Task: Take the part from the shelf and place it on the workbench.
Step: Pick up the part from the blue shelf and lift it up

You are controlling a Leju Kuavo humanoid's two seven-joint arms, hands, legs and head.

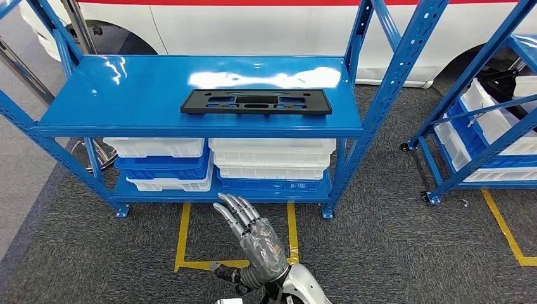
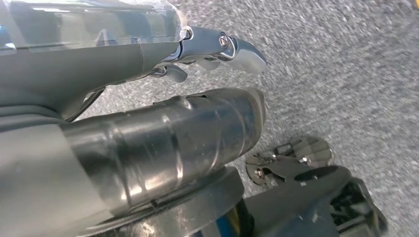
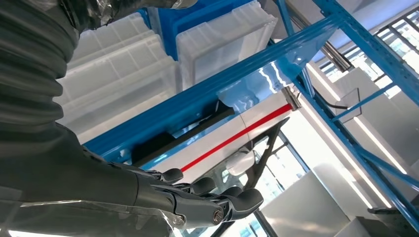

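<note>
Grey carpet floor [image 1: 392, 247] with yellow tape lines [image 1: 183, 234]. At left, a blue shelf [image 1: 95, 107] carries the black flat part [image 1: 256, 102] on its top deck, near the front edge; white and blue bins [image 1: 272, 161] are stacked below. A white vehicle with a red stripe [image 1: 253, 19] stands behind, cut off above. A second blue rack [image 1: 481, 126] at right is cropped. The right hand [image 1: 250, 231] reaches toward the shelf, fingers extended and apart, holding nothing. The left hand [image 2: 148, 74] hangs over carpet, empty, fingers straight. No writing is legible.

Right hand [image 1: 250, 231] raised, fingers extended, empty.
</note>
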